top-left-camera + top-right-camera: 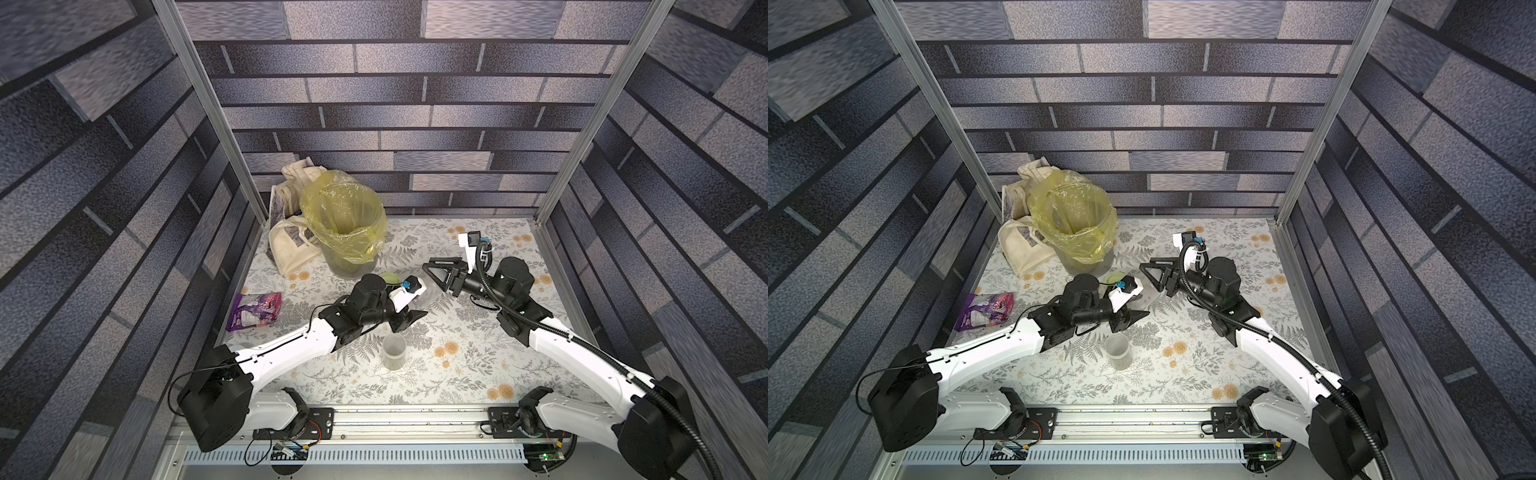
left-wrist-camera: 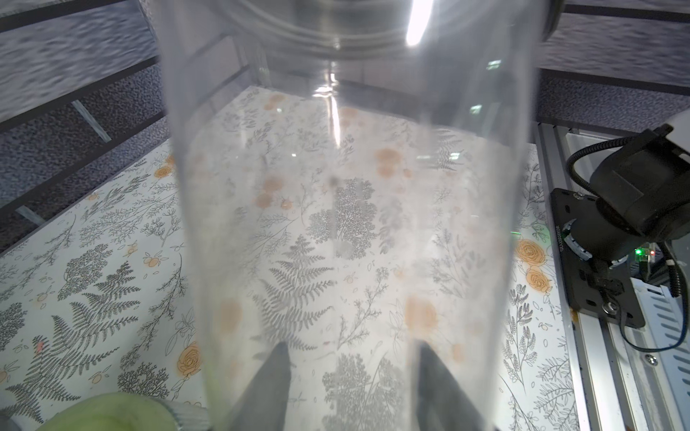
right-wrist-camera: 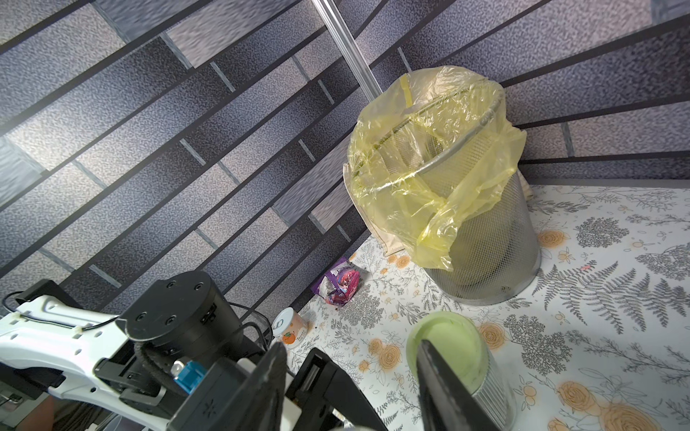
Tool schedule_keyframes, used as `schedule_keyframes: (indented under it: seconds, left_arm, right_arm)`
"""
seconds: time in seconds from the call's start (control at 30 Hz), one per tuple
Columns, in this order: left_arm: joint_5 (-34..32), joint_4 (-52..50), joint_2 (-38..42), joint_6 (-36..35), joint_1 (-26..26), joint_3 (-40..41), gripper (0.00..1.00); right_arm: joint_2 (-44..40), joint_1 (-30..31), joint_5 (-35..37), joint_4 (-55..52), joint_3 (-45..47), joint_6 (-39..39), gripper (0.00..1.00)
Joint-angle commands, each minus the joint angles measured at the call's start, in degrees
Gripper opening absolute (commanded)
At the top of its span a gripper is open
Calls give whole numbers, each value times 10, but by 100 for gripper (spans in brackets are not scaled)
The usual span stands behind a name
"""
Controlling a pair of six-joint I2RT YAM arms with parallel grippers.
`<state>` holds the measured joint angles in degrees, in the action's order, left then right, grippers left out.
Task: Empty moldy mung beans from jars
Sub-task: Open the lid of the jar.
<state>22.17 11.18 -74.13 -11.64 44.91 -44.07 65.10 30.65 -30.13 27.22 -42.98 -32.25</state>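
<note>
Three clear jars are in view. The left pincer (image 2: 353, 350) is closed on one clear jar (image 2: 354, 149), which fills the left wrist view. Its two fingers (image 2: 269, 384) show through the jar's wall, and the jar looks almost empty apart from a few dark specks. It hangs over the middle of the desk (image 1: 457, 374), just beside the right pincer (image 3: 351, 345). The right pincer's own prongs (image 3: 269, 380) stand apart, and whether they touch the jar cannot be told. A second jar (image 1: 394, 353), open at the top, stands upright on the desk near the left pincer, toward the front edge. It looks empty. The lidded jar (image 3: 463, 347), capped in lime green, stands near the mesh bin (image 3: 496, 242), which is lined with a yellow bag (image 3: 429, 149). A cloth bag (image 1: 286, 245) leans behind the bin, and a purple packet (image 1: 254, 311) lies near the left wall.
</note>
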Motion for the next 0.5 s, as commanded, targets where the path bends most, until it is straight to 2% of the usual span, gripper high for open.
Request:
schedule_keyframes:
  seconds: [0.0, 0.17, 0.3, 0.47]
  left_arm:
    - [-17, 12, 10, 5, -3, 2, 52]
    - [-36, 21, 4, 17, -5, 2, 52]
    - [-53, 41, 3, 34, -9, 6, 51]
    - [-63, 66, 3, 57, -14, 13, 50]
  right_arm:
    - [9, -4, -25, 41, -3, -12, 52]
    - [11, -4, -22, 36, -4, -11, 51]
    - [19, -4, -40, 31, -13, -12, 56]
    - [26, -4, -44, 30, -17, -11, 57]
